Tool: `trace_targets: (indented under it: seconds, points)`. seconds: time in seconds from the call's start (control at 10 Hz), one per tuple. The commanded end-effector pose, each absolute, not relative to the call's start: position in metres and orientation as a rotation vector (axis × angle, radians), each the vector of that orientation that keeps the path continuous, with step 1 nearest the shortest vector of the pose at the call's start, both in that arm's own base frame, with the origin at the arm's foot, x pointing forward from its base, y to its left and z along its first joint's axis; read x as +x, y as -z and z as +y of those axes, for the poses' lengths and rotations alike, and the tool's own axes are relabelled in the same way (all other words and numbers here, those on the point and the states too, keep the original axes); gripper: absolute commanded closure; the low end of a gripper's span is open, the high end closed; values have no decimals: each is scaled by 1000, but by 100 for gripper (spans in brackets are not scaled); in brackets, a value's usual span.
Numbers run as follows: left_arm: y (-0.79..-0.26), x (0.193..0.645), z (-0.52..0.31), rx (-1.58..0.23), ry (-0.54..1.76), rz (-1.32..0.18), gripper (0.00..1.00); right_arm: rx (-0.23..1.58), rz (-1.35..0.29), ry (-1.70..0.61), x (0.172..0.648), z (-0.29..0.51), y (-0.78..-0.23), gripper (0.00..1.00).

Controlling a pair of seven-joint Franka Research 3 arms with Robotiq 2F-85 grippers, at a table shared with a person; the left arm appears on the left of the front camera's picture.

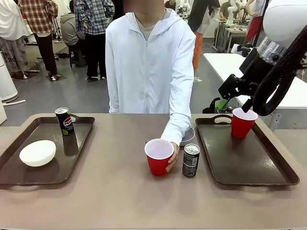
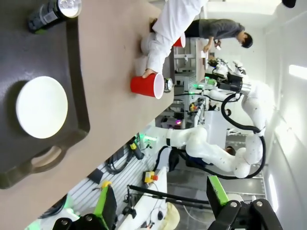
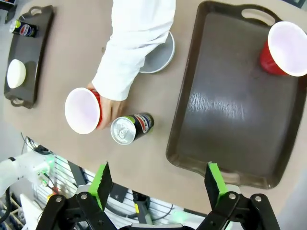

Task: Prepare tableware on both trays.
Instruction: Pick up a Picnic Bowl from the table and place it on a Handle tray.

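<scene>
Left tool point(image 2: 160, 189): green-padded fingers spread wide at the bottom of its wrist view, nothing between them.
Left tray point(image 1: 29, 139): dark brown, lower left of the front view, handle cut-outs at both ends.
Cream-white bowl point(image 1: 37, 152): on the left tray's near half, upright.
Left can point(image 1: 64, 120): upright at the left tray's far end; dark, with a red, white and blue Pepsi roundel; its small print cannot be read.
Desk point(image 1: 120, 201): plain matte taupe, bare along the bottom edge.
Middle red cup point(image 1: 159, 156): upright on the desk between the trays, white inside, with the person's hand point(image 1: 172, 160) wrapped round its right side.
Middle can point(image 1: 191, 160): upright just right of that cup; Pepsi logo on its side in the right wrist view.
Grey bowl point(image 1: 188, 136): on the desk behind the white sleeve point(image 1: 177, 124), partly hidden.
Right tray point(image 1: 240, 158): lower right, mostly bare.
Right red cup point(image 1: 242, 123): upright at the right tray's far end.
Right tool point(image 3: 158, 167): fingers wide apart, gripping nothing.
Room: grey floor point(image 1: 72, 96), people point(image 1: 93, 19) standing upper left, white table point(image 1: 225, 62) upper right.
</scene>
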State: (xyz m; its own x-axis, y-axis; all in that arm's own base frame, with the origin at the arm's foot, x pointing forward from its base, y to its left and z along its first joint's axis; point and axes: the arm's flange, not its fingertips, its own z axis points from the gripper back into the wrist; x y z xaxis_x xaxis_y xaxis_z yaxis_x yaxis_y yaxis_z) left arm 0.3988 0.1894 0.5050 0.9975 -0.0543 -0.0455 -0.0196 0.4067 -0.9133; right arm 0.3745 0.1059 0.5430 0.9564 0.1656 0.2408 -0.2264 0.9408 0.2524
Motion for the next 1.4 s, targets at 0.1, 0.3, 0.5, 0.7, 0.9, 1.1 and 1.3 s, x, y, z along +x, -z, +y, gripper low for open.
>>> trace_targets:
  seconds: [0.1, 0.3, 0.5, 0.7, 0.9, 1.1, 1.3]
  points:
    - [-503, 385, 191, -1097, 43, 7, 0, 262, -199, -194, 403, 113, -501, 0]
    - [-509, 393, 193, -1131, 28, 46, 0, 185, -181, -235, 434, 133, -473, 0]
    - [-509, 393, 193, -1131, 28, 46, 0, 138, -199, -276, 453, 146, -443, 0]
    - [-509, 393, 193, -1131, 28, 46, 0, 102, -214, -297, 459, 150, -419, 0]
    - [-509, 393, 193, -1131, 28, 46, 0, 140, -256, -304, 455, 146, -410, 0]
    - [-509, 393, 193, -1131, 28, 46, 0, 213, -237, -327, 406, 130, -445, 0]
    - [-509, 393, 193, -1131, 28, 46, 0, 169, -148, -383, 315, 76, -498, 0]
